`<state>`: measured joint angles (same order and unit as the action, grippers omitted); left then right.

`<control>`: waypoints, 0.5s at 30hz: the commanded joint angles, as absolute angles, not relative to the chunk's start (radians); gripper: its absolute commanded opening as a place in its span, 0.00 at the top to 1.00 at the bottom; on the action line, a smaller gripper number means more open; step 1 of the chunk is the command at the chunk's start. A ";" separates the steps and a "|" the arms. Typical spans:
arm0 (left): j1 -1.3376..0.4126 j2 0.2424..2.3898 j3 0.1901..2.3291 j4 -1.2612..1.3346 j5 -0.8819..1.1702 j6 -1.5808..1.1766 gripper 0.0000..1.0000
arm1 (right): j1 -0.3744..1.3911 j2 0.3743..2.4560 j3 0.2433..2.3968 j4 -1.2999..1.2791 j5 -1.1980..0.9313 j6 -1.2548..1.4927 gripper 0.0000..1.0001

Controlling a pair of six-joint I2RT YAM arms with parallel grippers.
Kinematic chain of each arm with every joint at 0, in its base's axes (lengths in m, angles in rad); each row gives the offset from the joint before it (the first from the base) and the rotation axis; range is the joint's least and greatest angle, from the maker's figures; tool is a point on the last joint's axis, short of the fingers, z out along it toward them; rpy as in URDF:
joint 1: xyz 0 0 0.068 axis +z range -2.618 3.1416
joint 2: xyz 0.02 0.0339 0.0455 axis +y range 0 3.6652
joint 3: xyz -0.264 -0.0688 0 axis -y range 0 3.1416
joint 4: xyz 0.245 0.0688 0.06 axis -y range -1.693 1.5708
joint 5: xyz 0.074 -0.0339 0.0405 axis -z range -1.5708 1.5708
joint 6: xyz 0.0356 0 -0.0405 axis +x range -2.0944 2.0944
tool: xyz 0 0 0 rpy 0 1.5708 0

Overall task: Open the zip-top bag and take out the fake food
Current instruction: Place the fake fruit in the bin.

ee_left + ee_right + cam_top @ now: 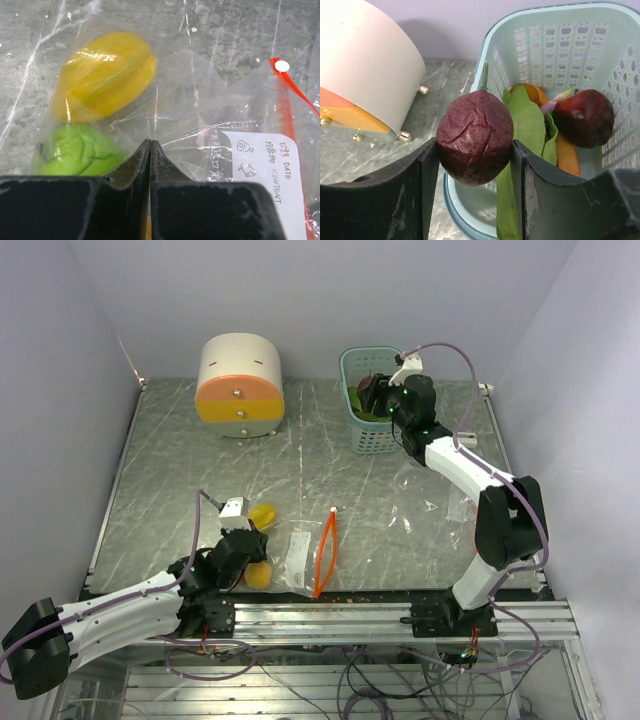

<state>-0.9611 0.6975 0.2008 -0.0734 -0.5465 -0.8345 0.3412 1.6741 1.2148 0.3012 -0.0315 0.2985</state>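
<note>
I'm holding purple fruit (475, 137) in R gripper (475, 150) over far basket (600, 45) rim; next needs release inward. L gripper (150, 147) closed at bag (210, 100), pinch unclear; yellow fruit (105, 75), green fruit (77, 150) inside.

Noted zip-top bag (298, 558) flat on grey table (400, 490) at near edge, orange zip strip (324, 552) along its right side. Logged yellow fruit (263, 514) and orange-yellow fruit (258, 574) at bag's left end, left gripper (252, 546) low between the 2. Found right gripper (378, 390) over pale basket (372, 438) at back, dark red piece (368, 382) at its tip, green leaf (356, 400) inside. Recorded round cream-and-orange drawer box (240, 387) back left, well apart.
</note>
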 commanded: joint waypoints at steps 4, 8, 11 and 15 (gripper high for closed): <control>-0.959 0.703 0.196 -0.073 -0.546 -0.816 0.86 | 0.335 1.766 1.332 0.246 -0.031 0.225 0.47; -0.958 0.699 0.193 -0.066 -0.543 -0.812 0.81 | 0.334 1.747 1.314 0.279 -0.035 0.209 0.29; -0.958 0.699 0.192 -0.069 -0.548 -0.818 0.64 | 0.337 1.715 1.294 0.296 -0.041 0.203 0.19; -0.957 0.680 0.187 -0.073 -0.546 -0.820 0.48 | 0.337 1.633 1.253 0.311 -0.052 0.196 0.16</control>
